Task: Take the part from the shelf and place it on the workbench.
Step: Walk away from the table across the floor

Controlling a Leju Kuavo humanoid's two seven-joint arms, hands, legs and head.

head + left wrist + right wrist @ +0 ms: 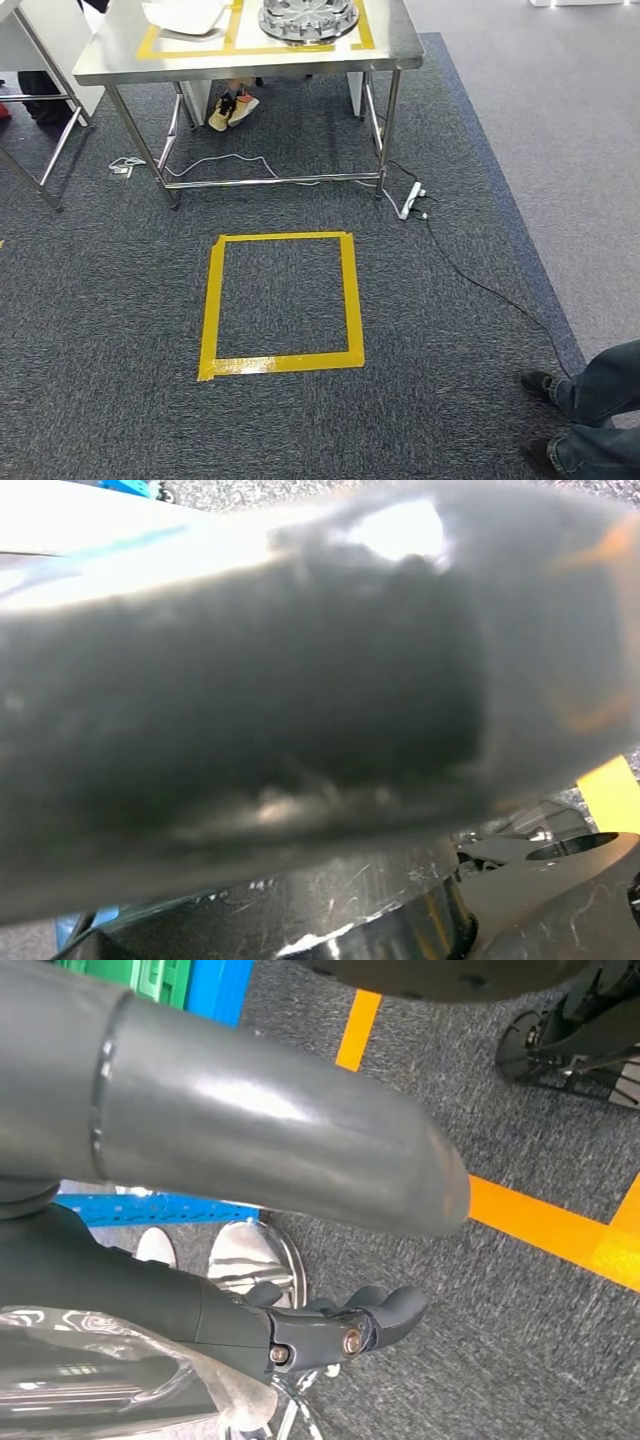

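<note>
Right hand is empty. Left hand blurred, grip state unclear. Workbench ahead.

The brushed stainless-steel table gleams softly. On it rests a round, ribbed cast-metal part, dull silver. The dark grey carpet floor looks coarse and matt, while the yellow tape square on it is glossy.

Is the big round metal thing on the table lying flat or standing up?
Lying flat. The round metal part rests on the steel table, inside the yellow tape.
</note>
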